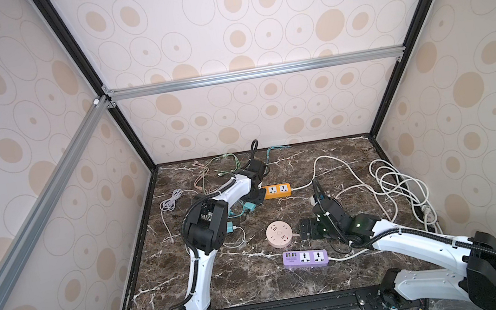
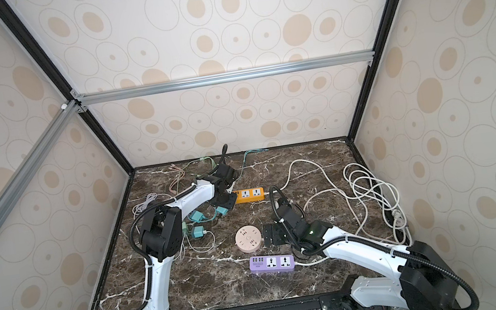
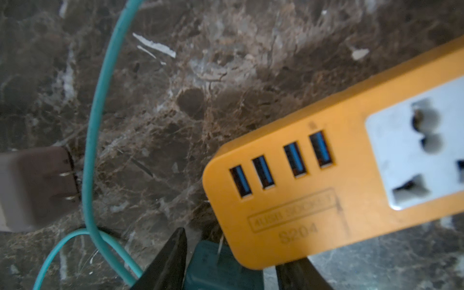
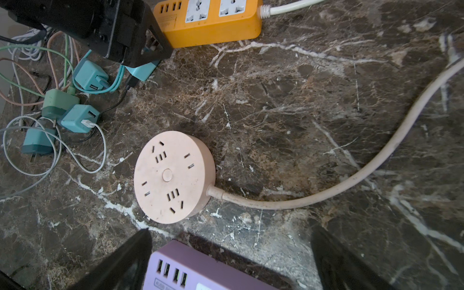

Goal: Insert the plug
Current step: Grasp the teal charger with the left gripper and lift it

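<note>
A teal plug [image 3: 216, 268] lies on the marble against the corner of the orange power strip [image 3: 339, 175], one metal prong showing. My left gripper [image 3: 233, 251] straddles it: one finger [image 3: 170, 261] sits close against the plug's side, and a sliver of marble shows between the plug and the other finger [image 3: 296, 276]. In both top views the left gripper [image 1: 255, 199] [image 2: 225, 204] points down at the strip's left end [image 1: 276, 190]. My right gripper [image 4: 232, 229] [image 1: 306, 228] is open and holds nothing, hovering beside the round pink socket [image 4: 173, 175] and over the purple strip [image 4: 200, 268].
Several teal and green chargers [image 4: 80, 118] lie in tangled thin cables [image 1: 218, 167] left of centre. Thick white cords [image 1: 401, 186] coil along the right side. The purple strip [image 1: 305, 258] lies near the front, and the pink socket's cord [image 4: 351, 180] trails right.
</note>
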{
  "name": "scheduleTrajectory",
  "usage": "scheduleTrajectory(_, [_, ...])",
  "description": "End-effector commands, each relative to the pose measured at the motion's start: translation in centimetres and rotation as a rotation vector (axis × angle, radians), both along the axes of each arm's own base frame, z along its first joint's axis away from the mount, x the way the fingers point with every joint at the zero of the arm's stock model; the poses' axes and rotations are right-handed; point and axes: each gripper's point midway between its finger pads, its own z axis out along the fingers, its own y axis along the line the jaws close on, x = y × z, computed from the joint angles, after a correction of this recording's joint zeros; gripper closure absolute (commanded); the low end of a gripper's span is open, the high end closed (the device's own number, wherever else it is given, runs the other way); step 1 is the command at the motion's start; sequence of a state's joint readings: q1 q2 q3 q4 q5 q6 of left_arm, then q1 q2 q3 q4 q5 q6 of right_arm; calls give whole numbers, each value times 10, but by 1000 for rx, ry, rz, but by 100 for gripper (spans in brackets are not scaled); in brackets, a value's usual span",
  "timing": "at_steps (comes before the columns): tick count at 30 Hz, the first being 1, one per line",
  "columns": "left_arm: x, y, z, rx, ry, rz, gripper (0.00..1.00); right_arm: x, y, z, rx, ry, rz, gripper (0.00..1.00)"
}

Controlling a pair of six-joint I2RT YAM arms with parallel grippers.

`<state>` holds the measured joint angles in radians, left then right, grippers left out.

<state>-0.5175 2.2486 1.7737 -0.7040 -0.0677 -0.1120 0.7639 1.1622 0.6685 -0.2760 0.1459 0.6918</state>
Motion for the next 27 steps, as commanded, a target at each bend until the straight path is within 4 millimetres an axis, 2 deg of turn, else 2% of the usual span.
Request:
scheduleTrajectory(1, [-18, 6, -4, 47, 84, -31, 41, -1, -6, -1, -5, -15, -22, 0])
scheduleTrajectory(4, [-22, 8, 0, 45, 85, -38, 39, -1, -5, -1, 1, -21, -20, 0])
scheduleTrajectory(8, [-27, 9, 2, 33, 94, -51, 44, 0, -4, -1, 2, -25, -17, 0])
scheduleTrajectory(10, [-27, 12, 2, 34, 93, -47, 50, 1, -3, -1, 6, -27, -15, 0])
scheduleTrajectory(13, [-24, 15, 8, 13, 74, -25, 64, 1, 0, 0, 15, -30, -3, 0])
scheduleTrajectory(19, [-15, 18, 34, -51, -3, 15, 83, 6, 5, 8, 39, -57, 5, 1])
scheduleTrajectory(21, [-14, 18, 46, -77, -35, 28, 98, 8, 10, 12, 57, -75, 20, 1])
scheduleTrajectory(27, [-15, 14, 78, -174, -124, 67, 100, 15, 23, 26, 90, -144, 73, 1])
